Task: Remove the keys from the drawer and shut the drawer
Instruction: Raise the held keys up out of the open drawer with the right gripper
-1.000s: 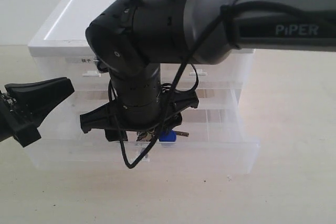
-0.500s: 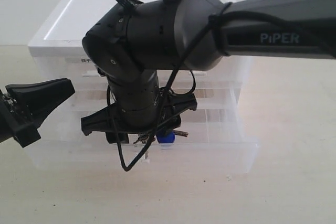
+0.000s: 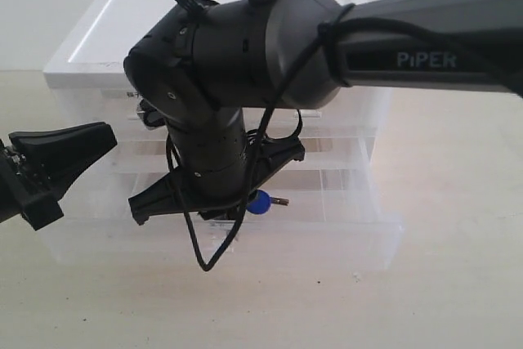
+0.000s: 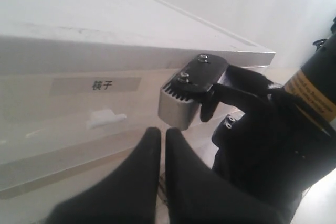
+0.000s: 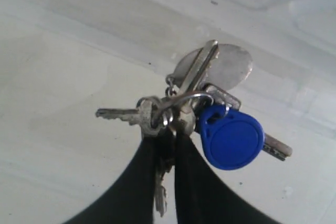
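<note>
The right gripper (image 5: 169, 139) has snapped shut on the blue-fobbed silver metal keys (image 5: 231, 137). The left gripper (image 4: 161, 136) is closed, empty.

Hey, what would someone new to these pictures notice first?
The big dark right arm fills the middle of the exterior view, reaching down into the pulled-out bottom drawer of the white-topped cabinet. In its wrist view, the right hand pinches the keys, their bright blue fob standing out.
</note>
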You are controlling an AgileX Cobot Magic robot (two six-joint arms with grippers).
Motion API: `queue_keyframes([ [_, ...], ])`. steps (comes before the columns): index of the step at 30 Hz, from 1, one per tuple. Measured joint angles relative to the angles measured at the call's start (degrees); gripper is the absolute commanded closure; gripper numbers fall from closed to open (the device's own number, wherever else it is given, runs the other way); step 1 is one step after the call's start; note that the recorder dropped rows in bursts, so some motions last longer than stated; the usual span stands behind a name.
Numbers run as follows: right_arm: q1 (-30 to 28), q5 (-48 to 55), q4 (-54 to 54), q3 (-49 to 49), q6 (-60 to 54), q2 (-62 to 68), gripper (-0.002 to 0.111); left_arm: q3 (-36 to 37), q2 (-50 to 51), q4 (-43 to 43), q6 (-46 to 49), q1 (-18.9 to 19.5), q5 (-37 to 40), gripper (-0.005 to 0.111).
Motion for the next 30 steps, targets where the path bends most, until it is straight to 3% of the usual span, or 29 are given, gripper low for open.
queue_keyframes([
  [18, -0.1, 2.4, -4.8, 1.4, -1.7, -11.9, 0.107, 0.0, 0.0, 0.0, -0.1, 0.0, 0.0, 0.102],
  [21, -0.1, 2.5, -4.8, 1.4, -1.7, -12.3, 0.088, 0.0, 0.0, 0.0, -0.1, 0.0, 0.0, 0.102],
  [25, -0.2, 2.0, -4.9, 1.4, -0.7, -10.7, 0.039, 0.0, 0.0, 0.4, -0.1, 0.0, 0.0, 0.102],
  [27, -0.2, 2.0, -5.4, 1.4, 0.2, -9.0, 0.033, 0.0, 0.0, 0.5, -0.1, 0.0, 0.0, 0.102],
  [30, -0.2, 2.0, -7.4, 1.4, 1.9, -6.3, 0.038, 0.0, 0.0, 0.5, -0.1, 0.0, 0.0, 0.102],
])
